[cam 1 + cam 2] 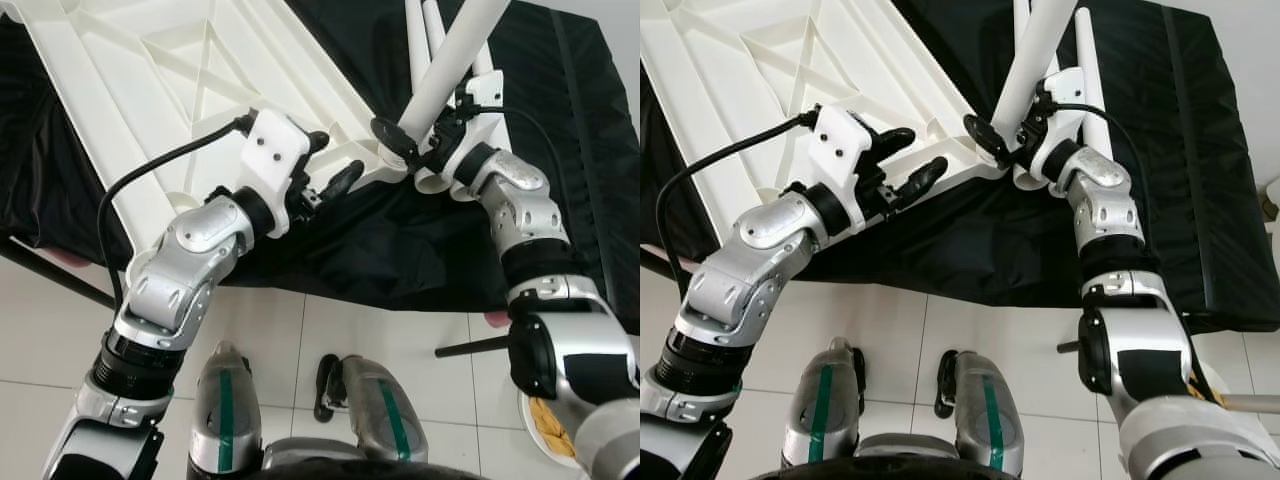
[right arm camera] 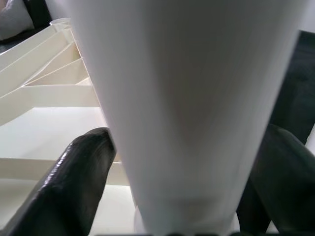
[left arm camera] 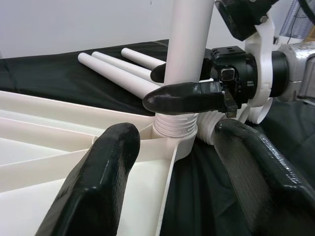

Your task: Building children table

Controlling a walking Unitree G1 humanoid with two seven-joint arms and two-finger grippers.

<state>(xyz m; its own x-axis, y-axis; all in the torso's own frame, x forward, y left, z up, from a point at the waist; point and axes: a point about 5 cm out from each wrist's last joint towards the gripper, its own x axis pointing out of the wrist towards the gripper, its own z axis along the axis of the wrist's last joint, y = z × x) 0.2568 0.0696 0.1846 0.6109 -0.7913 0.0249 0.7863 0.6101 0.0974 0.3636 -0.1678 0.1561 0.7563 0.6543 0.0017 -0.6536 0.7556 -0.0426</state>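
In the left eye view a white plastic children's table (image 1: 170, 90) lies upside down, ribbed underside up, on a surface draped in black cloth (image 1: 400, 250); its near corner socket (image 1: 385, 165) sits at the cloth's middle, and a white leg (image 1: 450, 65) stands tilted in that socket; the right gripper (image 1: 410, 140) pinches this leg low down, just above the socket, while the left gripper (image 1: 330, 170) rests at the table's edge beside the same corner, its black fingers spread; more white legs (image 1: 425, 35) lie on the cloth behind; below, the robot's silver legs stand on a pale tiled floor (image 1: 330, 330). In the right eye view the same scene shows the left gripper (image 1: 905, 160) with one finger over the table's rim and one against its edge, apart from each other, and the right gripper (image 1: 1005, 135) clamped around the leg (image 1: 1035, 50). In the left wrist view the two spread fingers (image 3: 93, 187) frame the corner, where the leg's ribbed threaded end (image 3: 174, 125) meets the socket; the right gripper's finger (image 3: 184, 97) crosses the leg just above the threads, and three spare legs (image 3: 123, 73) lie side by side on the cloth beyond. In the right wrist view the leg (image 2: 187, 98) stands close between two black fingers (image 2: 69, 187) pressing it from either side, with the table's ribs (image 2: 49, 78) behind.
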